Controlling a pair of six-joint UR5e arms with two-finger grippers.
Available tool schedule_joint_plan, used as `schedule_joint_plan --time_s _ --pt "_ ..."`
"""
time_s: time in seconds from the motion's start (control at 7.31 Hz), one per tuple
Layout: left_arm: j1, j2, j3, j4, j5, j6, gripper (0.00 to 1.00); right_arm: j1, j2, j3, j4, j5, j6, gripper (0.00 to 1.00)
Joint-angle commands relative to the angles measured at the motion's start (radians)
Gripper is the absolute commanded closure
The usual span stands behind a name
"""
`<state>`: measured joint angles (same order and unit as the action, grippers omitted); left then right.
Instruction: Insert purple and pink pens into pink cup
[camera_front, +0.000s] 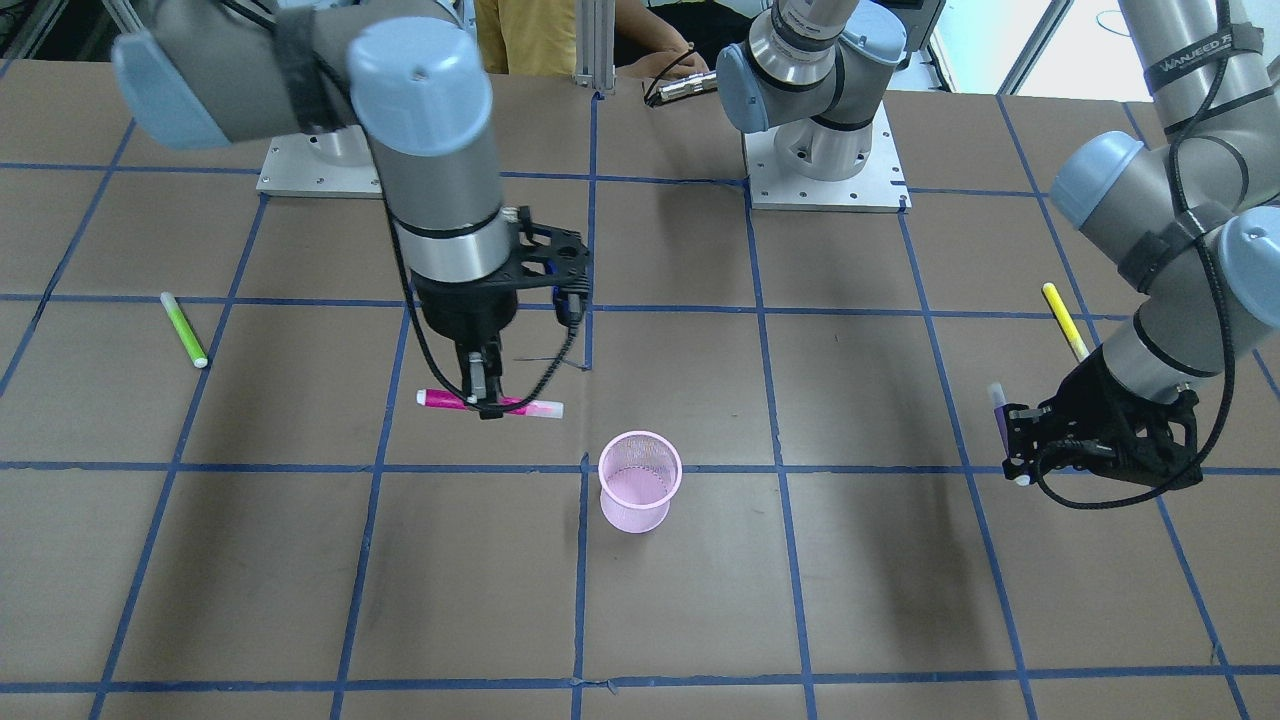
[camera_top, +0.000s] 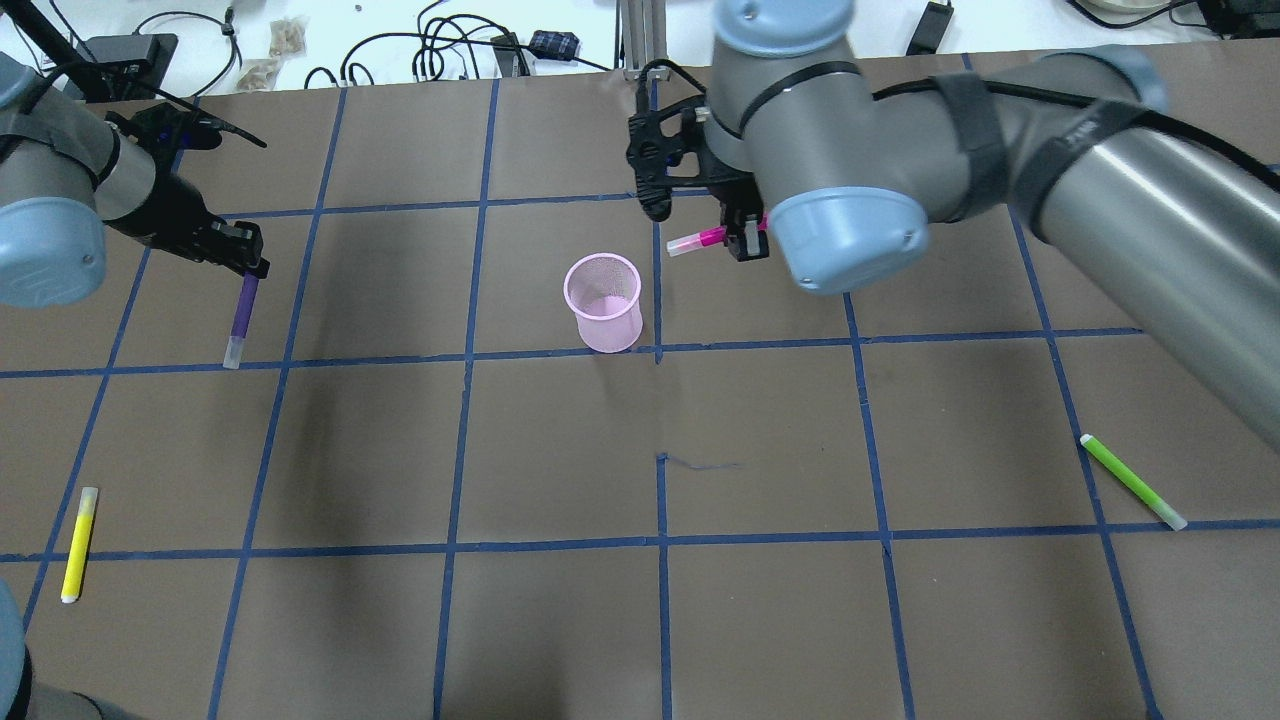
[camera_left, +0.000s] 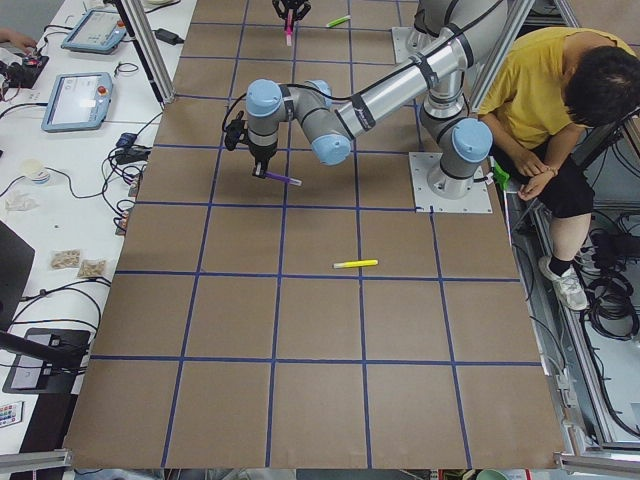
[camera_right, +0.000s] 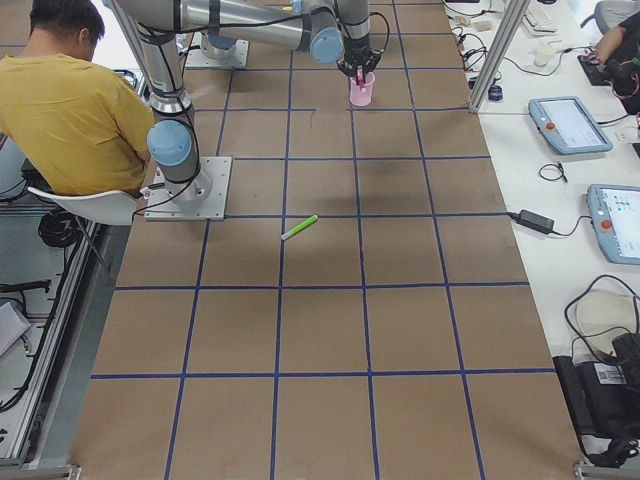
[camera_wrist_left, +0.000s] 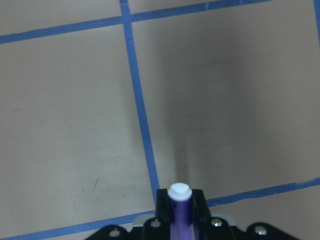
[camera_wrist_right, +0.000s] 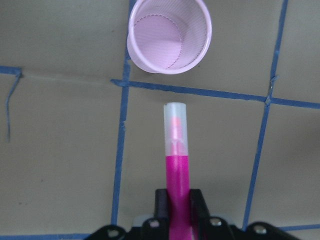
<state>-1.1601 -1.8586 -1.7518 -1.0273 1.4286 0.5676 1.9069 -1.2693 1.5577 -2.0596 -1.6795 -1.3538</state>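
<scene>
The pink mesh cup (camera_top: 603, 300) stands upright near the table's middle; it also shows in the front view (camera_front: 640, 482) and the right wrist view (camera_wrist_right: 168, 35). My right gripper (camera_top: 742, 240) is shut on the pink pen (camera_top: 697, 239), held level above the table just beside the cup, its clear cap (camera_wrist_right: 175, 145) pointing toward the cup. My left gripper (camera_top: 249, 266) is shut on the purple pen (camera_top: 241, 318), held off the table far to the cup's left, white end outward (camera_wrist_left: 179, 191).
A yellow pen (camera_top: 78, 543) lies near the front left. A green pen (camera_top: 1132, 481) lies at the right. Blue tape lines grid the brown table. A person in a yellow shirt (camera_left: 545, 90) sits behind the arm bases.
</scene>
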Motion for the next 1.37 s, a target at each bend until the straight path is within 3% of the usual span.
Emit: schedule_joint_plan --time_s 0.0,0.41,0.68,1.09,1.23 --pt "-0.001 -0.001 0.0 -0.004 -0.002 0.0 1.0 0.142 0.158 -0.129 0.01 -0.184 0.183 0.75" --pt "-0.001 0.004 0.0 -0.002 -0.049 0.0 1.0 0.199 0.218 -0.13 0.009 -0.277 0.326 0.75" --pt "0.0 0.006 0.0 -0.002 -0.05 0.001 1.0 0.267 0.281 -0.136 0.009 -0.429 0.343 0.74" --pt "0.0 0.007 0.0 -0.002 -0.051 0.0 1.0 0.271 0.294 -0.15 -0.002 -0.428 0.343 0.74" --pt "-0.001 0.009 0.0 -0.002 -0.051 0.0 1.0 0.273 0.295 -0.15 -0.004 -0.419 0.357 0.41"
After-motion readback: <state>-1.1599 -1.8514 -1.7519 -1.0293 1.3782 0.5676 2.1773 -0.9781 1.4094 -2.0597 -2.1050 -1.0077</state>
